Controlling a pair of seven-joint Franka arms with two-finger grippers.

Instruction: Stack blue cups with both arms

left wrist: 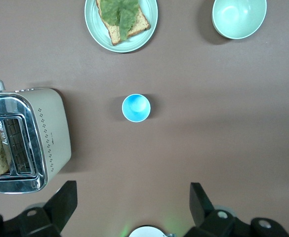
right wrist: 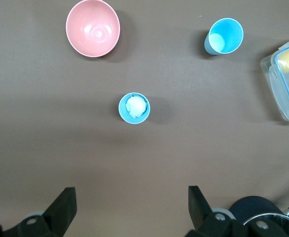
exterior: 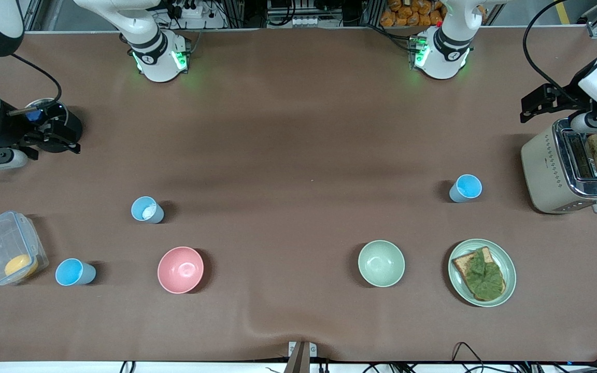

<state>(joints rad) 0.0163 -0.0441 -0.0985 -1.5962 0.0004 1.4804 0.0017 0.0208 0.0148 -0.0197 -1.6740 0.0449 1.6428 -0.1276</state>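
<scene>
Three light-blue cups stand upright and apart on the brown table. One cup (exterior: 466,188) stands beside the toaster toward the left arm's end; it is centred in the left wrist view (left wrist: 136,107). A second cup (exterior: 147,210) with something white inside is centred in the right wrist view (right wrist: 134,108). The third cup (exterior: 73,272) stands nearer the front camera, beside a clear container, and also shows in the right wrist view (right wrist: 224,36). My left gripper (left wrist: 133,205) is open, empty and high over the table. My right gripper (right wrist: 132,205) is likewise open, empty and high.
A pink bowl (exterior: 180,269), a pale green bowl (exterior: 381,263) and a plate with toast and lettuce (exterior: 481,272) lie toward the front camera. A toaster (exterior: 570,171) holds bread. A clear container (exterior: 8,254) and a black round object (exterior: 62,129) stand at the right arm's end.
</scene>
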